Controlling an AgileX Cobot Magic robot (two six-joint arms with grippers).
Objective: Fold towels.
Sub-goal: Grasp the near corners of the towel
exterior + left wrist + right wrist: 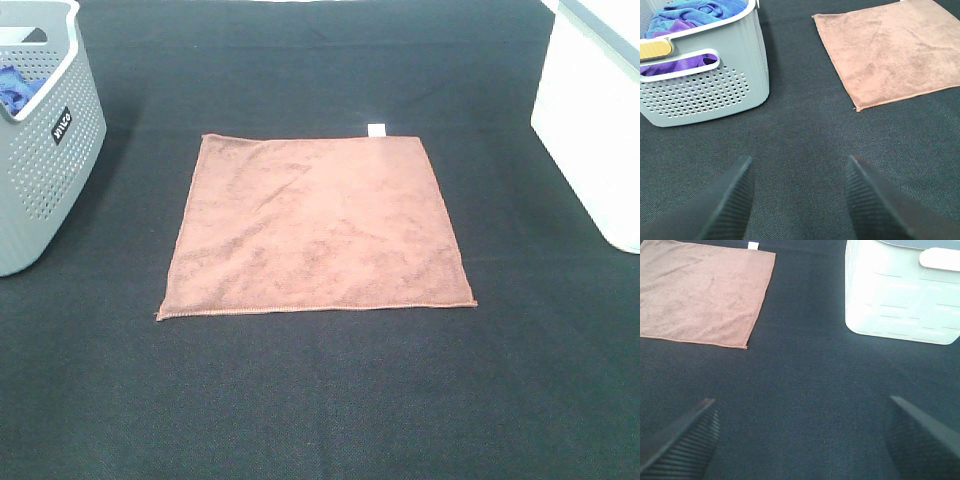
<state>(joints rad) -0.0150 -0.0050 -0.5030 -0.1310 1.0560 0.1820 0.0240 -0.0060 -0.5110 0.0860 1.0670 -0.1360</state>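
Towel [315, 228] lies flat and unfolded mid-desk [320, 400], with its white tag [376, 130] at the far edge. Grey basket [50, 170] holding blue cloth [695, 12] and purple cloth [675, 67] stands apart on its left, and a white bin [590, 130] stands apart on its right. Left fingers [725, 205] and right fingers [685, 440] hang spread over bare desk, near the towel's front corners but not touching it.

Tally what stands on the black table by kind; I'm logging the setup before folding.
Towels laid flat: 1, the reddish-brown towel
Baskets: 2, the grey basket and the white basket
Total: 3; the blue and purple cloths heaped in the grey basket cannot be counted.
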